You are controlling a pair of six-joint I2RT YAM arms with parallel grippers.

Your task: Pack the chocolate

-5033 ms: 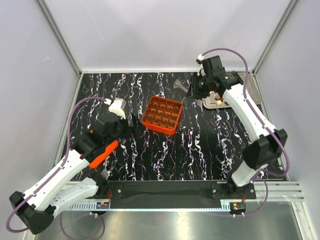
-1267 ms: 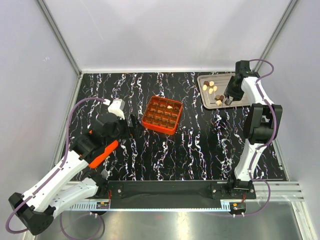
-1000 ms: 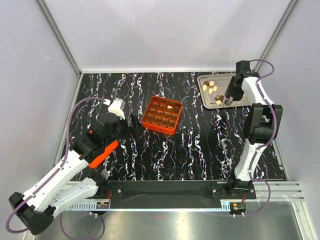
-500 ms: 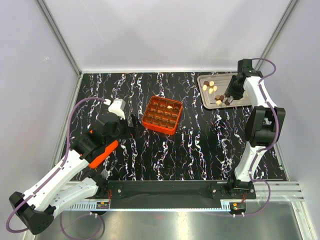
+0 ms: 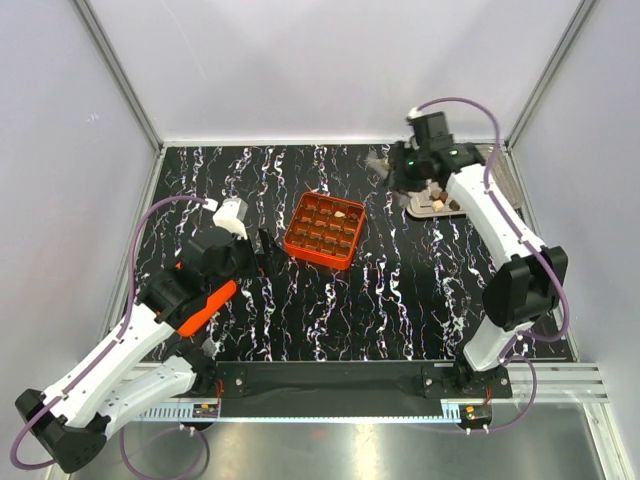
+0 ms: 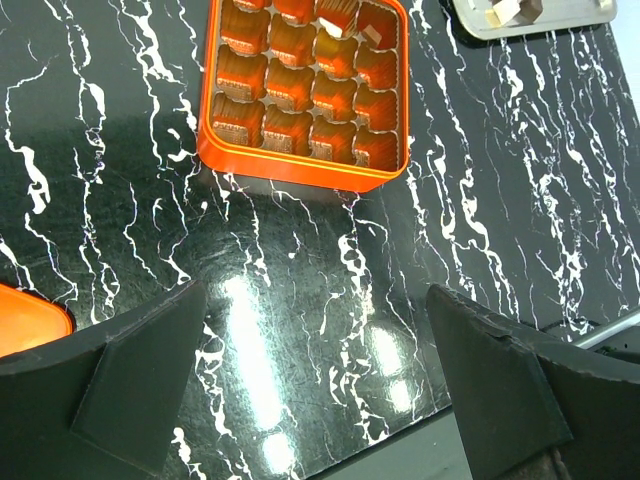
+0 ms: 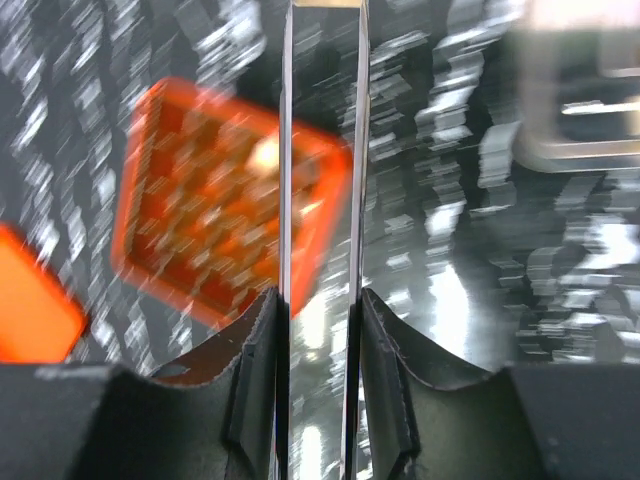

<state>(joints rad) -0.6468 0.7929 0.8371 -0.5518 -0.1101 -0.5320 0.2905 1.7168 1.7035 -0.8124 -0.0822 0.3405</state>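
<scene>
Chocolate is what my right gripper looks meant to be carrying, but I cannot tell whether it has any. In the smeared wrist view the fingers stand only narrowly apart and their tips run off the upper edge, where a tan sliver may or may not be a piece. From above, that gripper hangs over bare worktop, just left of the tray at upper right and apart from the box at centre. One cream piece sits in a cell near the box's upper right corner, and a brown one in the corner cell beside it; the other cells I can see clearly look empty. More chocolate lies on the tray, partly hidden by the arm. My left gripper is spread wide and empty, raised beside the box's left edge. I judge this the carry leg, early in the packing. Next I'd centre the right gripper over a free cell, lower it, then part the fingers; the cells are small, so alignment matters.
</scene>
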